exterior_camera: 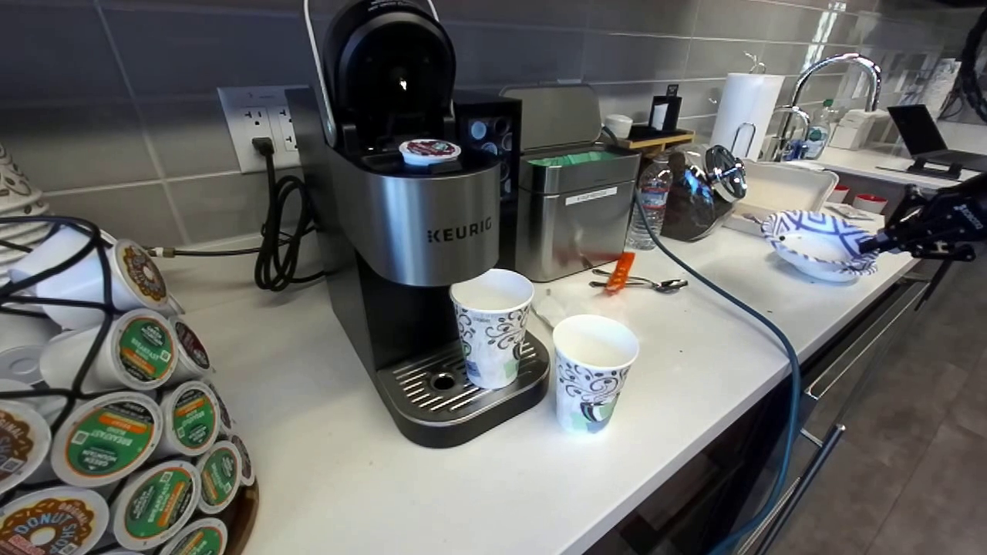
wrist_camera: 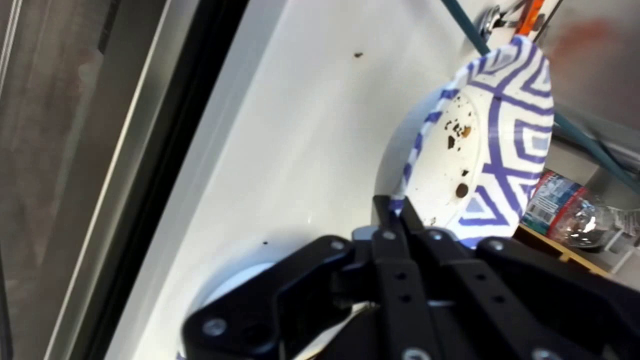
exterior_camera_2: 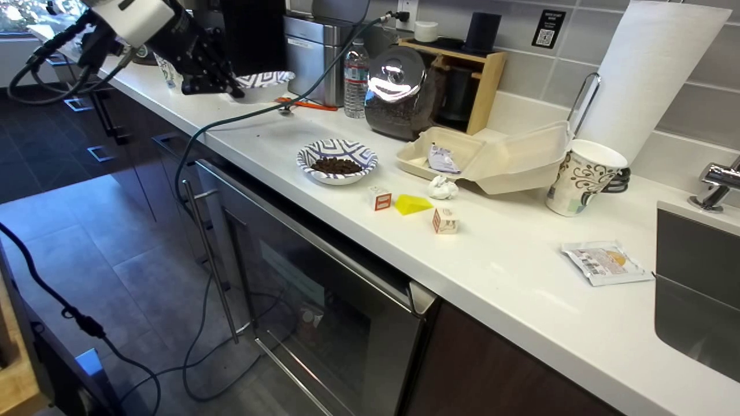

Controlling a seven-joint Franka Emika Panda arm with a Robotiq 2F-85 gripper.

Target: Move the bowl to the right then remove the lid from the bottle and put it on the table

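My gripper is shut on the rim of a white paper bowl with a blue-purple pattern; the fingertips [wrist_camera: 395, 202] pinch its edge in the wrist view. The bowl [wrist_camera: 450, 145] holds a few dark specks and looks tilted. It also shows in both exterior views [exterior_camera: 821, 245] [exterior_camera_2: 263, 84], with the gripper [exterior_camera: 867, 245] [exterior_camera_2: 238, 91] at its rim. I cannot tell whether its base touches the off-white table [exterior_camera: 694, 339]. A clear water bottle [exterior_camera: 654, 202] [exterior_camera_2: 355, 81] stands by the steel bin; it also shows in the wrist view [wrist_camera: 555, 205]. I cannot make out the bottle's lid.
A blue-green cable [exterior_camera: 771, 327] crosses the counter. Spoons and an orange strip [exterior_camera: 619, 272] lie before the steel bin [exterior_camera: 574, 216]. A second bowl [exterior_camera_2: 338, 147] holds dark grounds. A coffee jar [exterior_camera_2: 396, 95], open carton [exterior_camera_2: 509, 167], blocks and cups [exterior_camera: 594, 370] stand along the counter.
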